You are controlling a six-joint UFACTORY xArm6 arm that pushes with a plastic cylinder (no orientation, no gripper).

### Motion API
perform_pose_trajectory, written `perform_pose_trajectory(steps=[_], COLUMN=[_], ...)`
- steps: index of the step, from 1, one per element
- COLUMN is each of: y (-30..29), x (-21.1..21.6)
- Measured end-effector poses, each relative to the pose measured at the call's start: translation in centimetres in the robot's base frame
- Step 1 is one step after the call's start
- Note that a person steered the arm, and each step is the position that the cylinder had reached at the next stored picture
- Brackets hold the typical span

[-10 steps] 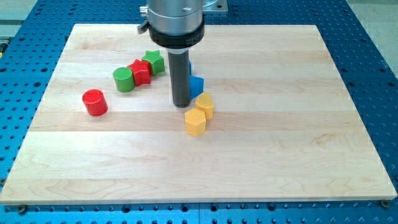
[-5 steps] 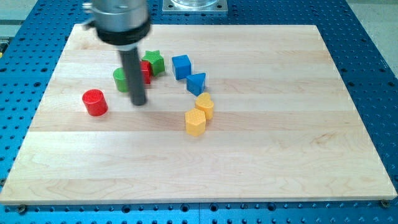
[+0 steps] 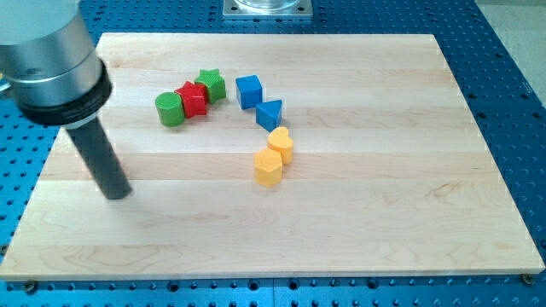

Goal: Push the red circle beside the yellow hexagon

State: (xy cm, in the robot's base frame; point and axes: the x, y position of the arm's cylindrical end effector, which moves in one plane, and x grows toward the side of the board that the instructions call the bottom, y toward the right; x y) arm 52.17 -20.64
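The yellow hexagon (image 3: 268,168) lies near the board's middle, touching a yellow heart (image 3: 281,145) just above it. My tip (image 3: 115,194) is down on the board at the view's left, far to the left of the hexagon. The red circle does not show in this view. The rod and its grey housing (image 3: 53,64) cover the left part of the board where it lay before.
A green circle (image 3: 170,109), a red star (image 3: 193,99) and a green star (image 3: 211,85) sit in a touching row at the upper left. A blue cube (image 3: 248,90) and a blue triangle (image 3: 270,113) lie above the yellow blocks. The wooden board's (image 3: 384,170) left edge is close to my tip.
My tip has swept from beside the blue triangle leftward and down to the board's left side. The red circle, seen at the left before, is now out of sight.
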Motion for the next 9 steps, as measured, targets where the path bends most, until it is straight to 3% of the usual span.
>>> perform_pose_trajectory(steps=[1, 3, 4, 5, 6, 8, 9], y=[-2.9, -3.4, -3.7, -3.6, -2.8, 1.5, 3.9], x=[-0.3, -8.2, -8.2, -12.2, -13.1, -1.6, 2.2])
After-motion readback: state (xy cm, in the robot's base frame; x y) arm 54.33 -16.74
